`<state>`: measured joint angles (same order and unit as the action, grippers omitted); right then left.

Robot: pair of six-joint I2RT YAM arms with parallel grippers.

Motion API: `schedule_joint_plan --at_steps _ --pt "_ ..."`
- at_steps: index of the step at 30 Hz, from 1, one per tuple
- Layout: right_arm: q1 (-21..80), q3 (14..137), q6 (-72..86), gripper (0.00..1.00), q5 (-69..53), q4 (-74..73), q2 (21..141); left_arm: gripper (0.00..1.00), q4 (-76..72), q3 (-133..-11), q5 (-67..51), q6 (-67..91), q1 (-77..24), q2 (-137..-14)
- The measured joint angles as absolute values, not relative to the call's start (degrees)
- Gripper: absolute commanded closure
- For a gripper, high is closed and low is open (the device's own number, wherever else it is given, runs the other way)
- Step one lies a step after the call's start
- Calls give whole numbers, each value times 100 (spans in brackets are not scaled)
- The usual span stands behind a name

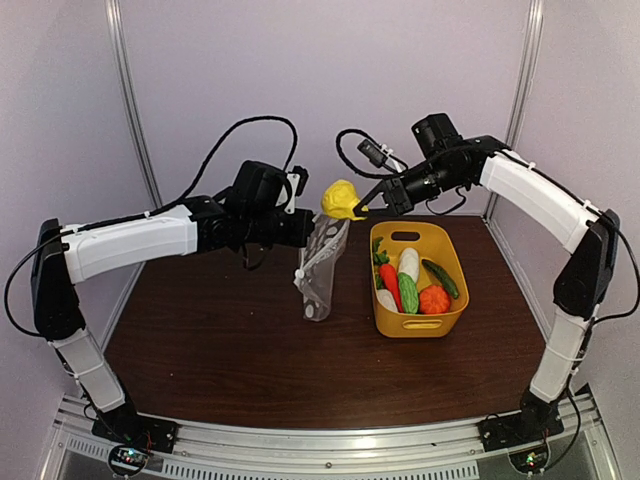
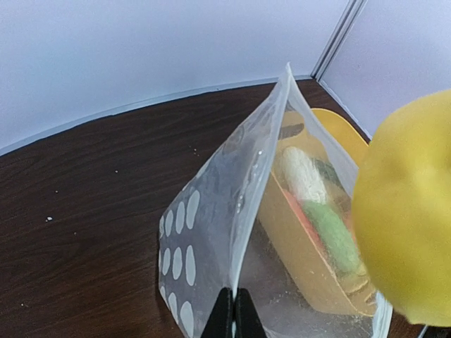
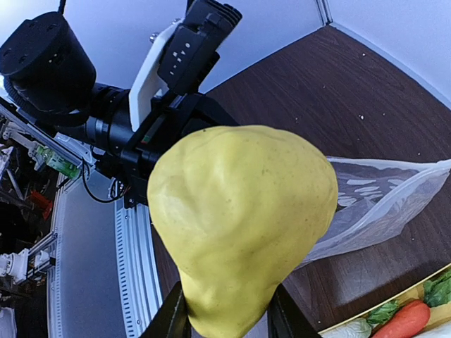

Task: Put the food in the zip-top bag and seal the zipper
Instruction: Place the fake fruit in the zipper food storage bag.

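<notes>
You're mid-loading here. Your left claw (image 2: 234, 313) is clenched on the edge of the zip-top bag (image 1: 322, 272) and holds it upright near the middle of the bench (image 1: 200, 340). Your right claw (image 1: 362, 208) is grasping a yellow toy piece (image 1: 341, 198) right above the bag's mouth. The rest of the food (image 1: 410, 285) sits in the yellow basket (image 1: 445, 245) toward the right edge. Next move, I reckon: centre it over the opening, which looks narrow, then lower and let go.
</notes>
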<state>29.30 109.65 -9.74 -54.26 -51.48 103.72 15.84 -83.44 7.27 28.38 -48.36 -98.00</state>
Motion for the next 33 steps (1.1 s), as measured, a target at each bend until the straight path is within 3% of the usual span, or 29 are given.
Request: schedule_joint_plan --at_steps 22,29,33 --pt "3098 10536 722 70 -5393 -4764 11120 100 252 -7428 1406 3116 -4947 -9133" --pt "3144 10429 1122 61 -5349 -4484 11279 100 1 -7312 1323 3142 -5057 -9148" --pt "3151 10429 1280 44 -5310 -4383 11295 100 -78 -7312 1282 3168 -5135 -9198"
